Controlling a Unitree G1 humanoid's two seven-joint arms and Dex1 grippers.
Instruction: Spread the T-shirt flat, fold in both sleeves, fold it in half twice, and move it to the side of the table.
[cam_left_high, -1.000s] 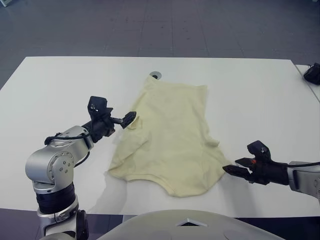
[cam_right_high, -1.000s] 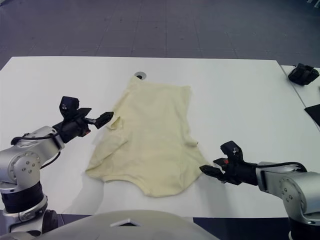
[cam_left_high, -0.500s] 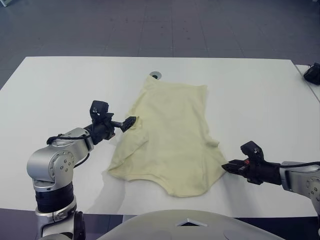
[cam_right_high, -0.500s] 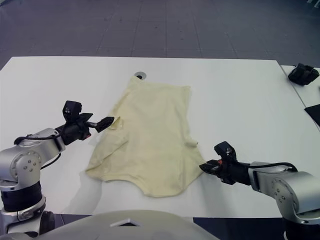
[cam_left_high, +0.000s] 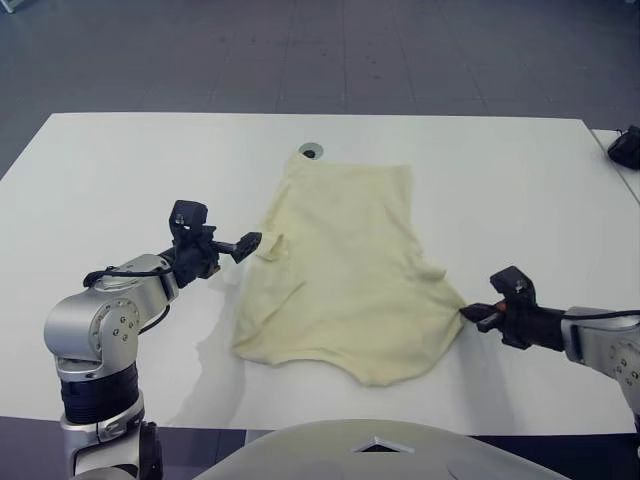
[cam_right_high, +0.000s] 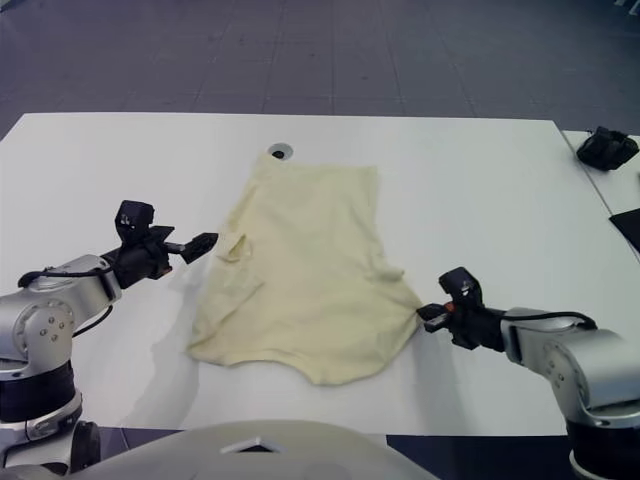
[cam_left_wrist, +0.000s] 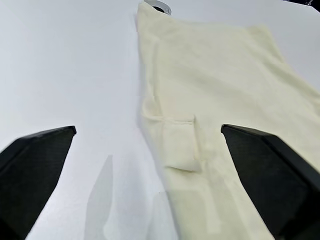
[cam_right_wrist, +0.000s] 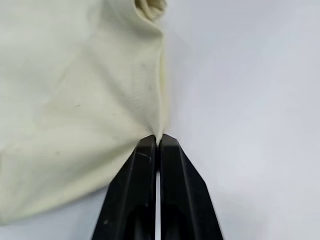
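A pale yellow T-shirt (cam_left_high: 345, 265) lies mostly flat lengthwise on the white table (cam_left_high: 120, 180), its far end near a round hole (cam_left_high: 311, 151). A small folded sleeve flap (cam_left_wrist: 178, 142) sits on its left edge. My left gripper (cam_left_high: 246, 243) stands open just left of that flap, apart from the cloth. My right gripper (cam_left_high: 472, 312) is shut on the shirt's right corner (cam_right_wrist: 150, 120), and the cloth fans out taut from the pinch.
A dark object (cam_right_high: 603, 148) rests on a neighbouring surface at the far right. Bare table surrounds the shirt, with wide room on the far side and to the right (cam_left_high: 520, 190).
My right gripper closed on the shirt's right corner and pulled it rightward, stretching the cloth. My left gripper backed slightly left, away from the sleeve flap.
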